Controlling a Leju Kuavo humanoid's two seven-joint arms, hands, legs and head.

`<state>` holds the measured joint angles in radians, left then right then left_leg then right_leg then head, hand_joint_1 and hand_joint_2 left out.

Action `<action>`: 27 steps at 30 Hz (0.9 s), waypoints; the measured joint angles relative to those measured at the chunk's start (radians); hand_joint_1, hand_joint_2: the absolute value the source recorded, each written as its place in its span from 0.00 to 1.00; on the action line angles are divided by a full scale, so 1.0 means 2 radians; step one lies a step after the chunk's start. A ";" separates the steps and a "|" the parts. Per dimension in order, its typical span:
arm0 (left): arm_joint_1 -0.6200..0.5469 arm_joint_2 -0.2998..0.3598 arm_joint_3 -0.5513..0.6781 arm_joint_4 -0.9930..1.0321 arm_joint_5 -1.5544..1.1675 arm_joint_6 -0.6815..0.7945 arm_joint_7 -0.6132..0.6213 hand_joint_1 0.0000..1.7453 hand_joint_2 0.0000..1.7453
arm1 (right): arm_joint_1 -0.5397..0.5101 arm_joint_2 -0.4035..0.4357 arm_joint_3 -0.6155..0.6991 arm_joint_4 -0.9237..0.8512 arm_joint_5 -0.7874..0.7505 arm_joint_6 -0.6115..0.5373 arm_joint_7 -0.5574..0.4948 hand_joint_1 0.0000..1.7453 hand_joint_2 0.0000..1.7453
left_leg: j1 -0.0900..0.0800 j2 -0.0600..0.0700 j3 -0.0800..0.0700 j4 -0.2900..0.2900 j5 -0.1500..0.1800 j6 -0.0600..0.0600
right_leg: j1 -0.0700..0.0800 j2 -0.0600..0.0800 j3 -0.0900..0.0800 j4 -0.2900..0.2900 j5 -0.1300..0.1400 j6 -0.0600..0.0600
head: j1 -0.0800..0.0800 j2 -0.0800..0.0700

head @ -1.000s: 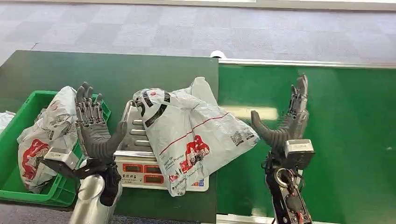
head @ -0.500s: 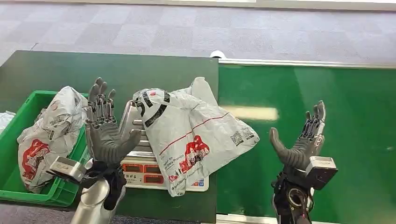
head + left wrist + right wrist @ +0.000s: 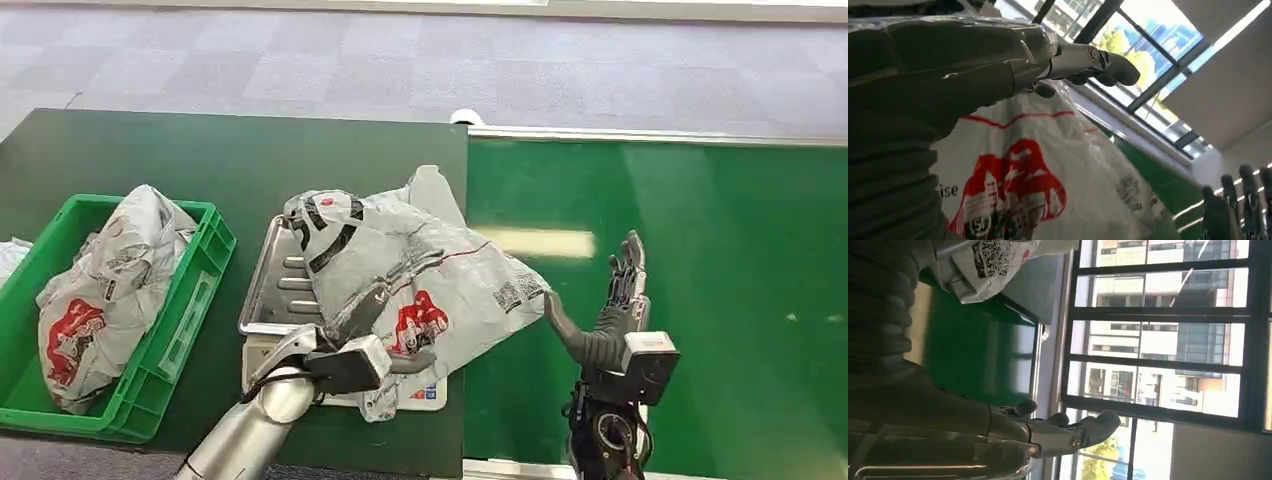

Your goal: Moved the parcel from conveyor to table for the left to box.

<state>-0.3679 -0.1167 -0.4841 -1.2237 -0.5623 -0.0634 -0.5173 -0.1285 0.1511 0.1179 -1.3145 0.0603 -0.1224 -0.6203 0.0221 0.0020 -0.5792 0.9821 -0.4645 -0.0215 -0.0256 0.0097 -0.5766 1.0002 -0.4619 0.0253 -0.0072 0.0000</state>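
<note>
The parcel point(image 3: 460, 275), a grey-white plastic mailer with red print and black marks, lies on a silver weighing scale point(image 3: 268, 285) on the dark green table point(image 3: 200, 150). My left hand point(image 3: 380, 310) lies low across the parcel's near side, fingers stretched out over the plastic and not closed around it. The left wrist view has those fingers point(image 3: 1088, 57) reaching over the parcel point(image 3: 1048, 165). My right hand point(image 3: 610, 320) stands upright and empty over the bright green conveyor point(image 3: 720, 250), just right of the parcel's corner. The right wrist view catches that corner point(image 3: 993, 265).
A green crate point(image 3: 205, 280) sits at the table's left end with another printed mailer point(image 3: 110, 280) inside it. The scale's front panel is partly hidden by my left wrist. Grey carpeted floor point(image 3: 400, 60) lies beyond the table and conveyor.
My left hand has swung down from upright beside the crate onto the parcel. My right hand has sunk lower and stays raised with fingers apart.
</note>
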 measured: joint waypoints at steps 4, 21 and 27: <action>-0.012 -0.004 -0.004 0.030 0.001 -0.017 0.006 0.00 1.00 | -0.001 0.002 0.000 0.007 0.001 0.002 0.001 0.00 1.00 | 0.000 0.000 0.000 0.000 0.000 0.000 | 0.000 0.000 0.000 0.000 0.000 0.000 | 0.000 0.000; -0.064 -0.027 -0.006 0.162 -0.034 -0.045 0.081 0.00 1.00 | 0.000 0.009 -0.008 0.016 0.010 0.010 0.019 0.00 1.00 | 0.000 0.000 0.002 0.000 0.000 0.000 | 0.000 0.000 0.002 0.000 0.000 0.000 | 0.000 0.000; -0.063 -0.028 -0.011 0.162 -0.074 -0.013 0.102 0.83 1.00 | 0.001 0.010 -0.011 0.016 0.011 0.012 0.021 0.00 1.00 | 0.000 0.000 0.003 0.000 0.000 0.000 | 0.000 0.000 0.003 0.000 0.000 0.000 | 0.000 0.000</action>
<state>-0.4940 -0.1724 -0.5066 -0.8991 -0.7094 -0.0897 -0.3128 -0.1265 0.1717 0.0965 -1.2833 0.0816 -0.0977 -0.5776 0.0221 0.0016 -0.5741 0.9819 -0.4645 -0.0215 -0.0256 0.0096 -0.5709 1.0001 -0.4619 0.0252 -0.0072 0.0000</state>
